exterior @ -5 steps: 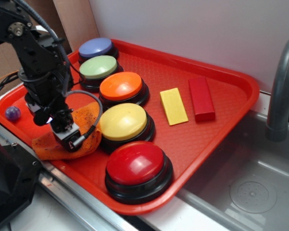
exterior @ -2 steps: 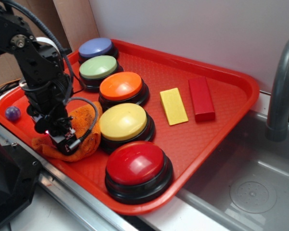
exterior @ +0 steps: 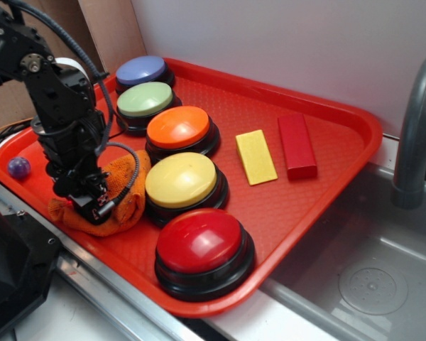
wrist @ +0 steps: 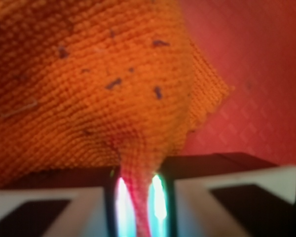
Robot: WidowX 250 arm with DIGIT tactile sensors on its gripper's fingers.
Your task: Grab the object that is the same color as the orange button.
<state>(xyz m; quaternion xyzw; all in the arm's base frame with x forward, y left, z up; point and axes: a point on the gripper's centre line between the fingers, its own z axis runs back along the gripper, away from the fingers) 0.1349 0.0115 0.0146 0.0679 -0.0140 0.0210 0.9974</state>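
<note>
The orange terry rag with dark specks lies on the red tray at its front left, beside the yellow button. My gripper is down on the rag and shut on a pinched fold of it. In the wrist view the rag fills the left and upper part of the frame and a fold runs down between the jaws of my gripper. The orange button with its black base stands in the row behind the rag, apart from my gripper.
A row of buttons runs down the tray: blue, green, orange, yellow, red. A yellow block and a red block lie to the right. A purple ball sits at far left. A sink lies right.
My gripper has moved down a little and pinched the rag. The rag has bunched up smaller and pulled in under the gripper.
</note>
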